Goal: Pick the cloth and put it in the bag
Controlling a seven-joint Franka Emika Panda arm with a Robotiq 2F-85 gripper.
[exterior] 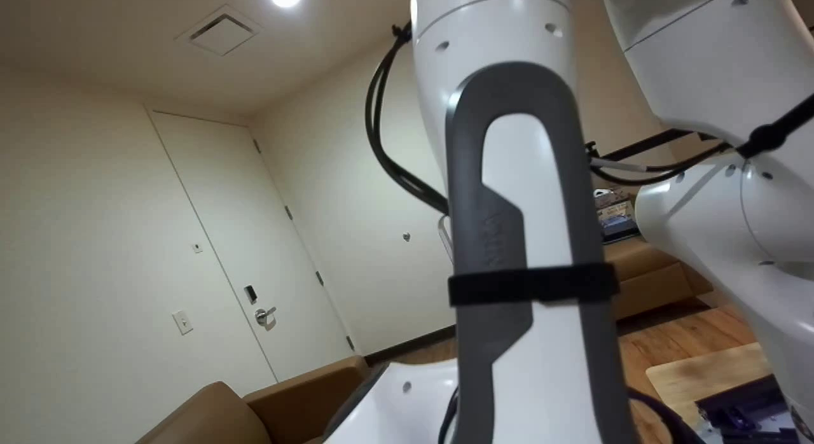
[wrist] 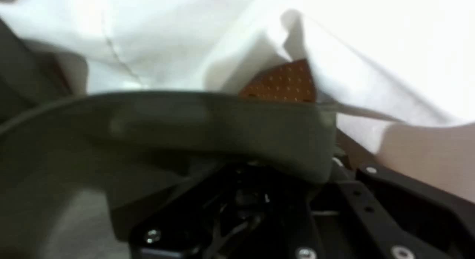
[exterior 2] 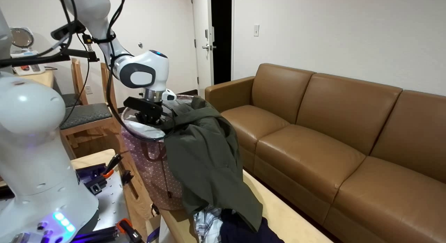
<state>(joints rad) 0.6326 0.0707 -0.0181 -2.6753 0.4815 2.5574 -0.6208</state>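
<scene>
Biggest first: the brown sofa (exterior 2: 296, 138), running alongside one long edge of the worktop (exterior 2: 273, 206). Your arm (exterior 2: 41, 159) stands off the opposite edge, stretched high over to the worktop's far end. There, by the corner nearer your base, is the dotted bag (exterior 2: 153, 182), white fabric (exterior 2: 144, 128) showing in its mouth. And here's your olive cloth (exterior 2: 205, 156), slung over the bag's rim: part of it up at the opening, most hanging down outside, the low end out above the worktop. Under that end, between the two long edges, you've got a navy cloth (exterior 2: 244, 230) and a plaid cloth (exterior 2: 207, 224), touching. Your gripper (exterior 2: 152, 119) sits at the bag's mouth, right by the olive cloth; in the wrist view a fold covers the fingertips, so I can't tell you whether they're spread or pinching it. Writing, then: raised lettering (exterior: 493, 239) on the arm's dark panel, too faint to read, and a printed item (exterior: 615, 216) beyond the arm, its print too small.
</scene>
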